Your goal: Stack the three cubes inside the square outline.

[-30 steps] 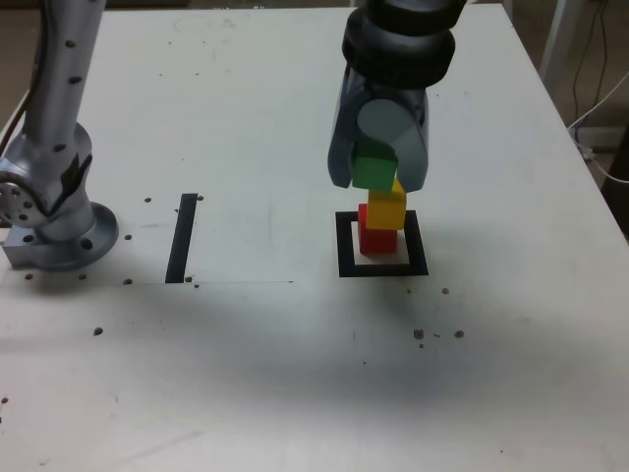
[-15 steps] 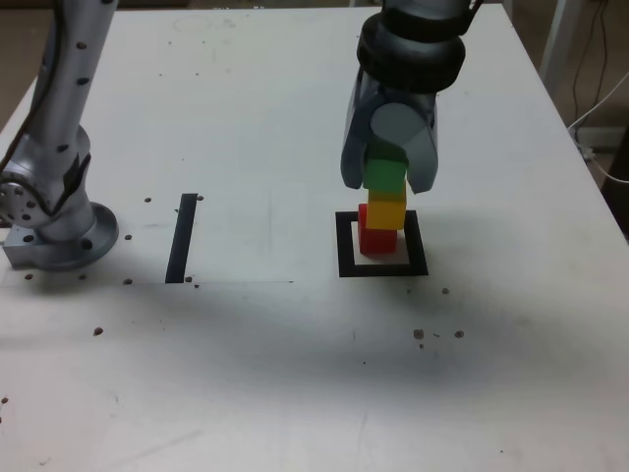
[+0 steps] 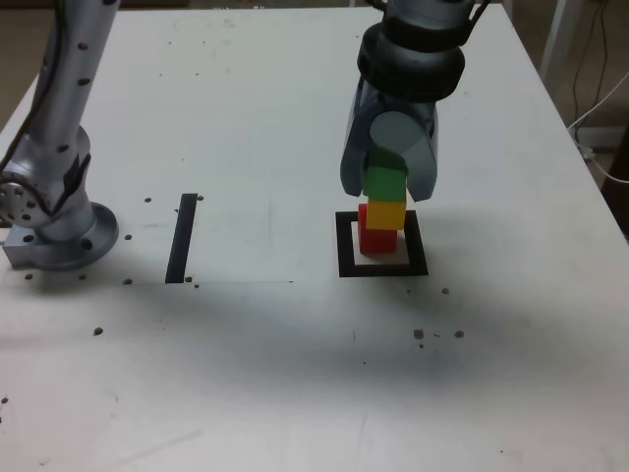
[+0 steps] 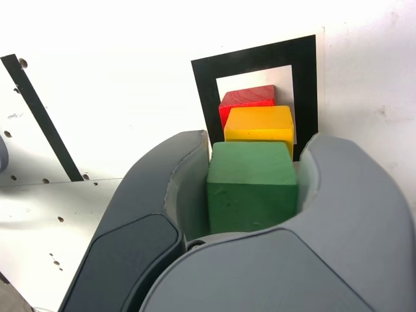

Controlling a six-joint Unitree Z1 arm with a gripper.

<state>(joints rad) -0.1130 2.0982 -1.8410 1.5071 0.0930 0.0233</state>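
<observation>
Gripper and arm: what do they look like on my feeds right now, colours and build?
The gripper has two broad, rounded blue-grey shell jaws with a pale round disc at the pivot, below a black ribbed collar. In the wrist view the jaws look smooth, matte dark grey. The arm's base is silver metal, dotted with small dark screw holes. A dark cable runs along the arm; no markings show.

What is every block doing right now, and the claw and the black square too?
red cube: at the bottom, inside the square.
yellow cube: on top of the red one.
green cube: on top of the yellow one, between the claw's sides.
gripper: around the green cube; gripping or letting go, unclear.
square outline: flat on the table, tower inside.
</observation>
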